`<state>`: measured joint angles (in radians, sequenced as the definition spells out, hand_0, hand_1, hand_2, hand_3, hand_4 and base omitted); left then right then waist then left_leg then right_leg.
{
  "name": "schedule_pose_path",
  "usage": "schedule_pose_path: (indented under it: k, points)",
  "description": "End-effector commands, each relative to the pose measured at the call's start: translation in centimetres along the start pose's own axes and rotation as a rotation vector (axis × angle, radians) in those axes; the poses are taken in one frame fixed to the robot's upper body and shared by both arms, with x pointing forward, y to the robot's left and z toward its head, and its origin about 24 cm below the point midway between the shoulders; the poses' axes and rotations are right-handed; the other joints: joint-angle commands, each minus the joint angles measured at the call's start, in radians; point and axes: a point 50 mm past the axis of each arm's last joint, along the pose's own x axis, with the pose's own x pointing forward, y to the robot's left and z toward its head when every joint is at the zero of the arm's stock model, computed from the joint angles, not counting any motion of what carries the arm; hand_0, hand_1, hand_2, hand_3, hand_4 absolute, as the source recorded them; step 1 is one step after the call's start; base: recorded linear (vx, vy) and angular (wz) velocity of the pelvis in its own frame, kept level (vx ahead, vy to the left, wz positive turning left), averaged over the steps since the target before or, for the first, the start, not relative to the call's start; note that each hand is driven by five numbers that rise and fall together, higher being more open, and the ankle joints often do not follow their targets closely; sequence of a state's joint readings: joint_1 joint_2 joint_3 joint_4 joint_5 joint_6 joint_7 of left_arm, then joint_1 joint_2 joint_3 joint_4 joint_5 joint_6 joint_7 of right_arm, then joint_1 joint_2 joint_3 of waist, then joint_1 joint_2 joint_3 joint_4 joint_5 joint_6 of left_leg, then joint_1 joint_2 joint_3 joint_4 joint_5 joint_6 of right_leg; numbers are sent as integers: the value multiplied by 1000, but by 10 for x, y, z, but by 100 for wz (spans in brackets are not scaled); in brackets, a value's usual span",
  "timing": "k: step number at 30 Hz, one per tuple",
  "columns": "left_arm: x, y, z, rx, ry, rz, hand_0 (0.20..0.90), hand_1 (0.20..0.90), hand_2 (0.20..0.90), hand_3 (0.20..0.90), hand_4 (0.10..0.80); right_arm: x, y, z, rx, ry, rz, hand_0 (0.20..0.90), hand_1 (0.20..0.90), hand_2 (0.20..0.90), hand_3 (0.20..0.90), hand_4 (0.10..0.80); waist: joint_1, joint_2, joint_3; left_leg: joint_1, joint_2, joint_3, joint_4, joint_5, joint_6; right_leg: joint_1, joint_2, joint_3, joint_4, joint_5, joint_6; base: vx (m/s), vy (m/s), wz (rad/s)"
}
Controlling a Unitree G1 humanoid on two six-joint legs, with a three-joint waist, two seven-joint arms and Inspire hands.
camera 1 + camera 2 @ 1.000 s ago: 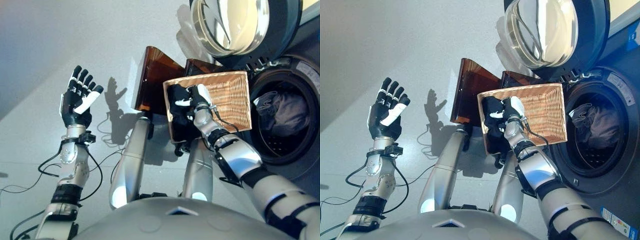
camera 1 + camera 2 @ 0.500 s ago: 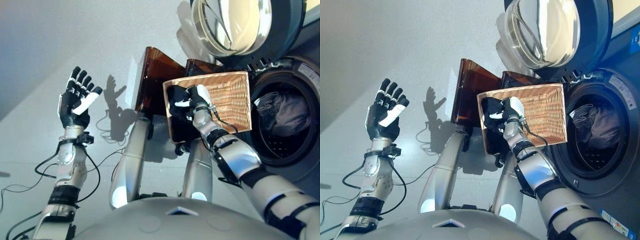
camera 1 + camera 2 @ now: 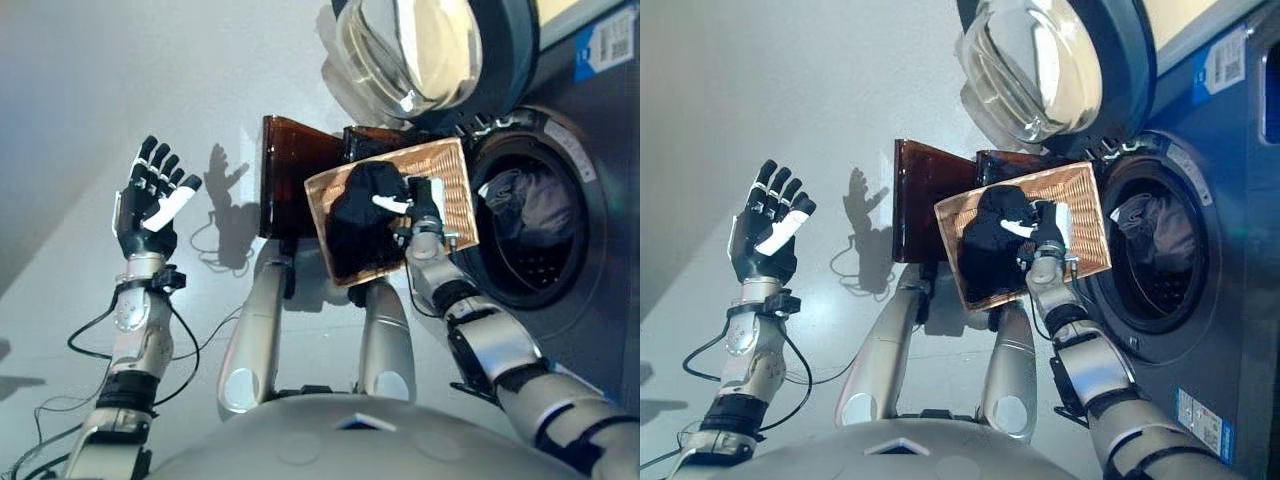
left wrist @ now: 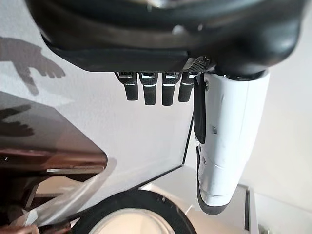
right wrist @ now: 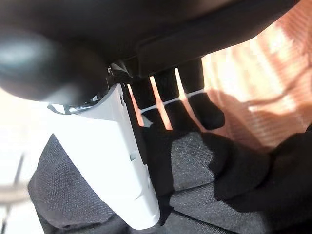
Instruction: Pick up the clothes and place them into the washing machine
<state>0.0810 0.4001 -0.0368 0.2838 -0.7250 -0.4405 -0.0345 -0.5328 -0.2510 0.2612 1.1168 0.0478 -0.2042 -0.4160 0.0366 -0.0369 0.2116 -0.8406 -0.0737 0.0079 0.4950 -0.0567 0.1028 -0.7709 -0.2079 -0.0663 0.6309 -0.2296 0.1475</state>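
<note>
A wicker basket (image 3: 455,190) stands on the floor in front of me with a black garment (image 3: 358,218) heaped in it. My right hand (image 3: 421,203) is over the basket's side nearest the washing machine, its fingers and white-covered thumb (image 5: 122,161) curled on the black garment (image 5: 209,175). Right of the basket is the washing machine's round opening (image 3: 530,235), with grey clothes (image 3: 520,205) lying in the drum. My left hand (image 3: 150,203) is raised at the left, fingers spread and holding nothing; in its wrist view its thumb (image 4: 226,136) stands straight.
The washer's glass door (image 3: 420,50) hangs open above the basket. Two brown translucent containers (image 3: 285,175) stand just behind the basket. Grey floor spreads to the left.
The camera has turned toward the washer. My right hand has moved across the basket toward the washer, pulling the black garment up into a heap. The left hand has stayed raised.
</note>
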Motion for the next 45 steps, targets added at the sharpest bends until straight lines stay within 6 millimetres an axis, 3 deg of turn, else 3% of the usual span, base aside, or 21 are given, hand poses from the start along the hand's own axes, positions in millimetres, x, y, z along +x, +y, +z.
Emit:
schedule_pose_path:
  k: [1, 5, 8, 12, 14, 15, 16, 24, 35, 40, 42, 45]
  points:
    - [5, 6, 35, 14, -217, 17, 900, 900, 900, 900, 800, 9, -32, 22, 94, -143, -117, 200, 200, 200, 200, 300, 5, 4, -37, 70, -7, -14, -58, -46, -53, -10, 9, -4, -145, 192, -62, 27, -7, -13]
    - [4, 8, 32, 6, -210, 28, 900, 900, 900, 900, 800, 2, -36, 23, 227, -192, -98, 200, 200, 200, 200, 300, -9, 1, -42, 132, 4, -9, -135, -17, -63, 46, 12, 1, -218, 220, -52, 64, -10, -12]
    - [3, 9, 27, -1, -194, 44, 900, 900, 900, 900, 800, -9, -39, 13, 358, -198, -83, 200, 200, 200, 200, 300, -24, 0, -48, 170, 11, -7, -174, -4, -69, 80, 13, 2, -261, 229, -48, 48, -8, -14]
    - [3, 5, 14, -40, -154, 54, 900, 900, 900, 900, 800, -20, -43, -16, 690, -103, -133, 200, 200, 200, 200, 300, -39, 8, -47, 224, 15, -3, -214, 6, -74, 127, 13, 4, -293, 239, -43, 50, 3, -16]
    - [3, 3, 7, -57, -126, 64, 900, 900, 900, 900, 800, -25, -41, -32, 780, -45, -158, 200, 200, 200, 200, 300, -46, 13, -51, 251, 18, -3, -230, 10, -78, 153, 13, 6, -309, 244, -41, 13, 3, -7]
    - [3, 2, 4, -62, -118, 69, 900, 900, 900, 900, 800, -28, -39, -36, 797, -32, -154, 200, 200, 200, 200, 300, -52, 14, -49, 257, 20, 4, -246, 45, -77, 162, 12, 1, -332, 276, -46, -9, 1, -6]
    - [1, 3, 1, -70, -104, 79, 900, 900, 900, 900, 800, -34, -36, -45, 757, -6, -141, 200, 200, 200, 200, 300, -57, 17, -53, 283, 25, 6, -256, 46, -81, 188, 14, -3, -346, 279, -46, -27, 3, -10]
    - [-1, 3, 1, -81, -118, 88, 900, 900, 900, 900, 800, -46, -36, -55, 632, -9, -90, 200, 200, 200, 200, 300, -74, 29, -51, 329, 29, -2, -265, 43, -86, 226, 12, -2, -347, 269, -43, 26, -11, -6]
    - [0, -12, 3, -111, -131, 18, 900, 900, 900, 900, 800, -29, -18, -25, 415, -73, 31, 200, 200, 200, 200, 300, -56, 53, -60, 263, 22, 5, -235, 46, -82, 169, 11, 6, -338, 270, -50, -43, -2, -1]
    - [-1, -15, 6, -111, -139, -4, 900, 900, 900, 900, 800, -14, -15, -17, 175, -52, 4, 200, 200, 200, 200, 300, -32, 67, -58, 235, 16, -4, -223, 19, -86, 141, 7, 10, -321, 246, -45, 10, 2, 4]
    - [1, -18, 9, -106, -144, -30, 900, 900, 900, 900, 800, 0, -19, -5, -19, -59, -23, 200, 200, 200, 200, 300, -12, 81, -48, 214, 9, -1, -218, 23, -84, 121, 5, 13, -317, 251, -46, -59, 20, 2]
    - [2, -20, 10, -99, -142, -47, 900, 900, 900, 900, 800, 7, -23, 2, -120, -68, -31, 200, 200, 200, 200, 300, -1, 89, -44, 200, 6, 0, -212, 25, -83, 105, 2, 13, -307, 252, -46, -28, 12, 0]
